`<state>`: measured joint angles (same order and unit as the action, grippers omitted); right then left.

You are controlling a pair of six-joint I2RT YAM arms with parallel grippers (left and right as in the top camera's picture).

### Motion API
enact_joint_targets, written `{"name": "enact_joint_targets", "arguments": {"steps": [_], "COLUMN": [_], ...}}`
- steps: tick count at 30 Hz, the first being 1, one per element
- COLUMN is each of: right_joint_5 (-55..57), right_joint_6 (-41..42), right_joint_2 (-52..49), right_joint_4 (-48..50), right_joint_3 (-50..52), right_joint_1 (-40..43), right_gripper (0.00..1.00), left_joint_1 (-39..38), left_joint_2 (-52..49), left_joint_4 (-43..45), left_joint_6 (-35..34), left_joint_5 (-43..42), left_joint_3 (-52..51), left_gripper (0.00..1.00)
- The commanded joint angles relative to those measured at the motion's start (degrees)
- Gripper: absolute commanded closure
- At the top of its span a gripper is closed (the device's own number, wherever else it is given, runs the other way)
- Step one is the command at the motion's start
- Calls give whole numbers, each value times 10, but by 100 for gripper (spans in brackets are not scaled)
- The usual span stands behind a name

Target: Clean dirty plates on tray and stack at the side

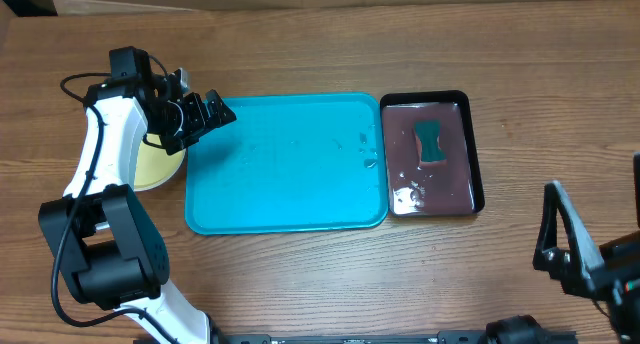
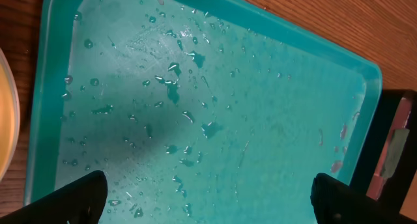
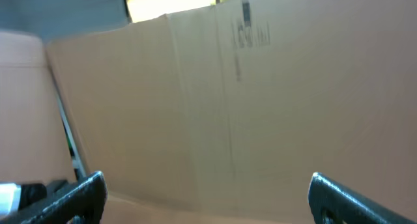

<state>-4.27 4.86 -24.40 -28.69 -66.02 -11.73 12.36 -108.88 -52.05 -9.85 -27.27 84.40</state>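
The turquoise tray (image 1: 285, 164) lies mid-table, wet with droplets and bare of plates; it fills the left wrist view (image 2: 208, 107). A yellow-green plate (image 1: 158, 162) sits on the table just left of the tray, partly under my left arm; its edge shows in the left wrist view (image 2: 5, 120). I cannot tell whether other plates lie under it. The white and light blue plates are not visible. My left gripper (image 1: 210, 112) is open and empty above the tray's far left corner. My right gripper (image 1: 560, 239) is open and empty at the table's right front, facing a cardboard wall (image 3: 228, 100).
A narrow black tray (image 1: 475, 154) with brownish liquid and a green sponge (image 1: 431, 142) stands right of the turquoise tray; it also shows in the left wrist view (image 2: 391, 152). Bare wooden table surrounds the trays.
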Motion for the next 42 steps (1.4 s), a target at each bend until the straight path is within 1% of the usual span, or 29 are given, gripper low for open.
{"name": "enact_joint_targets", "arguments": {"steps": [1, 3, 8, 9, 12, 15, 28, 36, 40, 42], "right_joint_5": [-5, -5, -9, -11, -14, -14, -19, -3, -3, 1], "right_joint_6": [-4, -4, -4, -3, -3, -3, -2, -4, -8, -26], "right_joint_2": [64, 98, 148, 168, 204, 232, 242, 242, 242, 242], "right_joint_4": [121, 228, 372, 417, 475, 497, 477, 349, 250, 241], "right_joint_3": [125, 211, 354, 405, 478, 527, 657, 656, 656, 656], "right_joint_1": [-1, -1, -1, -1, -1, 2, 62, 70, 70, 71], "right_gripper": [0, 0, 0, 0, 0, 0, 0, 0, 0, 0], "left_joint_1": [-2, -2, -2, -2, -2, -2, -2, -2, -2, -2], "left_joint_2": [13, 13, 13, 13, 13, 13, 13, 13, 13, 13], "left_joint_4": [1, 1, 1, 1, 1, 1, 1, 1, 1, 1], "left_joint_6": [15, 15, 15, 15, 15, 15, 15, 15, 15, 15], "left_joint_5": [-6, -6, -6, -6, -6, -6, -6, -6, -6, -6], "left_joint_3": [0, 0, 0, 0, 0, 0, 0, 0, 0, 0], "left_gripper": [0, 0, 0, 0, 0, 0, 0, 0, 0, 0]}}
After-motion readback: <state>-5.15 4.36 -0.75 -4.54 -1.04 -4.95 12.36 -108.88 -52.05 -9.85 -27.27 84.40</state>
